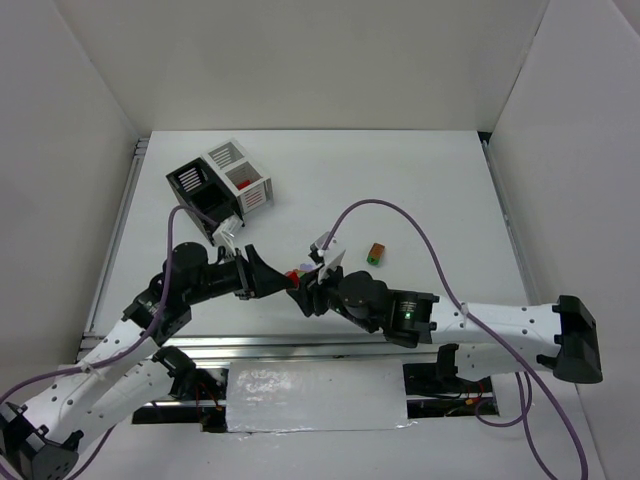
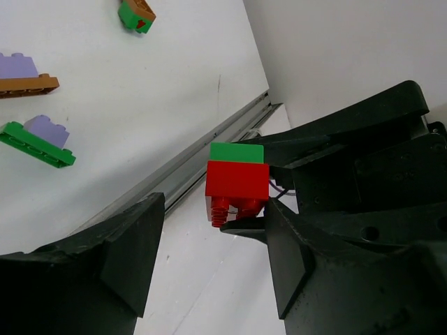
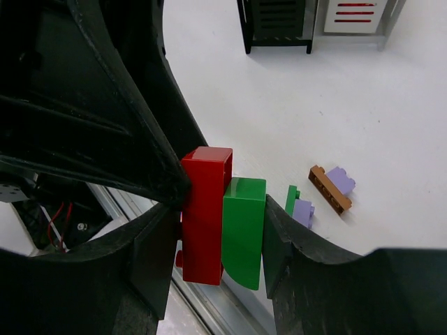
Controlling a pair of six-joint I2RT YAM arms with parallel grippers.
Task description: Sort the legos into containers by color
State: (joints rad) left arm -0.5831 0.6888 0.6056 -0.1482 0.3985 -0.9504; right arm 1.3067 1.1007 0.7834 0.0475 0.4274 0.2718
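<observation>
My right gripper (image 3: 220,234) is shut on a stack of two legos, a red brick (image 3: 206,216) pressed against a green brick (image 3: 244,230), held above the table near its front rail. The left gripper (image 2: 215,244) faces it with its jaws apart around the red brick (image 2: 237,185); one finger (image 2: 286,251) lies next to the brick and the other finger (image 2: 133,244) stands clear of it. In the top view both grippers meet at the red brick (image 1: 293,272). The containers, a black bin (image 1: 197,190) joined to a white bin (image 1: 240,175), stand at the back left.
Loose legos lie on the table: a brown plate with a purple brick (image 3: 332,187), a green plate with a purple brick (image 3: 299,206), and a brown and green piece (image 1: 376,253). Something red lies in the white bin. A metal rail (image 2: 188,167) runs along the front edge.
</observation>
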